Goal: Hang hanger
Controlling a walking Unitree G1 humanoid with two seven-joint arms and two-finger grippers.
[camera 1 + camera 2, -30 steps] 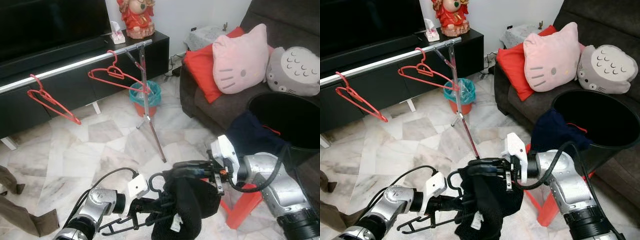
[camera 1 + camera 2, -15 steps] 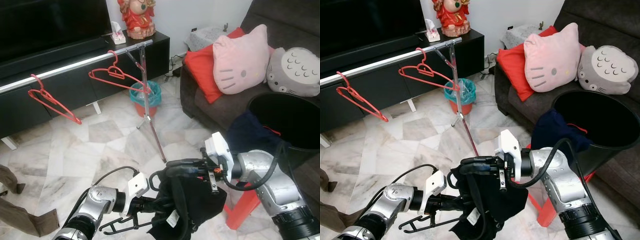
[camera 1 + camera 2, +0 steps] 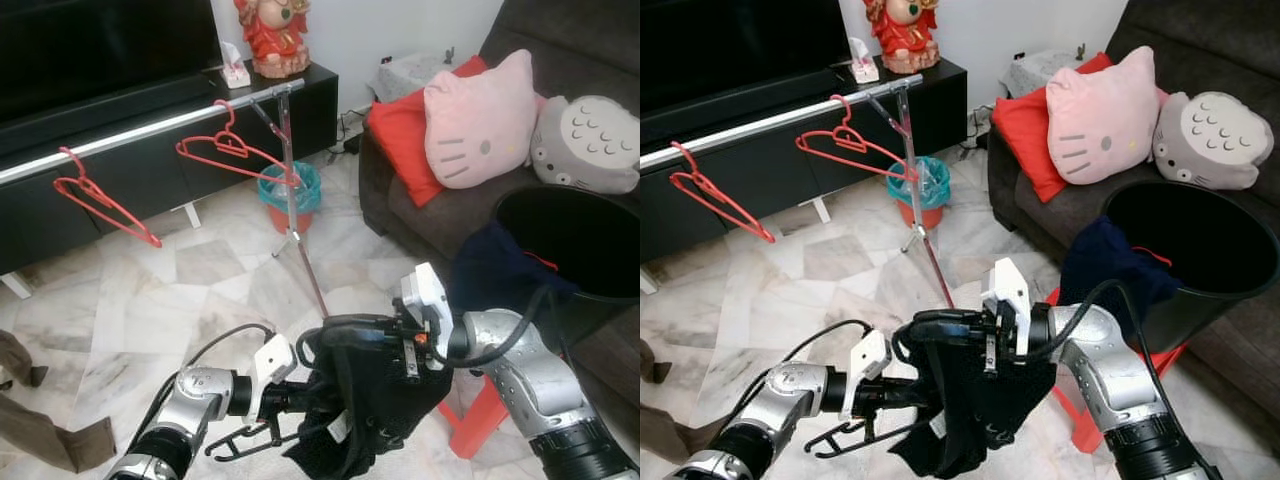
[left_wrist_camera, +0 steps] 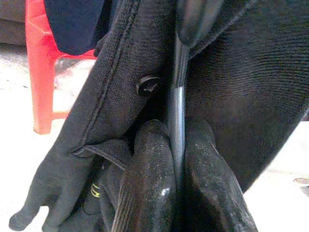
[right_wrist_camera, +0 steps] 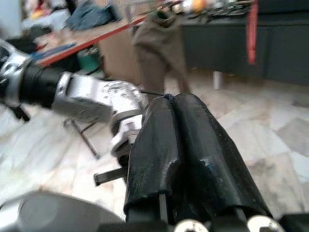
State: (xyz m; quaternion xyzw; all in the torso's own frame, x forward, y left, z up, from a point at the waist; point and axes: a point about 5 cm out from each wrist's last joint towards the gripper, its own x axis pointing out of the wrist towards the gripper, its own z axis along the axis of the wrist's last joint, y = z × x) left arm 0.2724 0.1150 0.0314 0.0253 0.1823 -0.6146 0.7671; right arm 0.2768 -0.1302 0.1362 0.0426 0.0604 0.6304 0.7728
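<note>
**poster1:** Left wrist view says it best: left gripper (image 4: pixel 176 159) clenched on the black hanger (image 4: pixel 177 96), thin metal bar squeezed right between the two fingers (image 4: pixel 149 169) and running straight out past the tips. Black garment (image 4: pixel 241 87) draped over that hanger, hanging on both sides of the jaws, button just beyond the fingertips.

**poster2:** Same from the head camera. Left gripper (image 3: pixel 890 392) low over the marble floor (image 3: pixel 770 290), gripping the hanger (image 3: pixel 845 432) by its frame, with the hanger's lower bar sticking out below the jaws. Right gripper (image 3: pixel 930 322) just above and beside the left one, pinched shut on nothing just over the black garment (image 3: pixel 970 400), no cloth between the fingertips.

**poster1:** Right wrist view: fingers (image 5: pixel 203 145) pressed together, no gap, left arm's silver wrist (image 5: pixel 91 96) right ahead of the tips. Pretty blurry beyond that.

**poster2:** Well ahead of both jaws: silver rail (image 3: pixel 150 125) on its stand, two red hangers (image 3: pixel 235 150) hooked on it, well apart from the held one. Black bin (image 3: pixel 580 240) with dark blue clothes (image 3: pixel 500 275) over its rim beside the right arm, red stool (image 3: pixel 475 420) under it.
</note>
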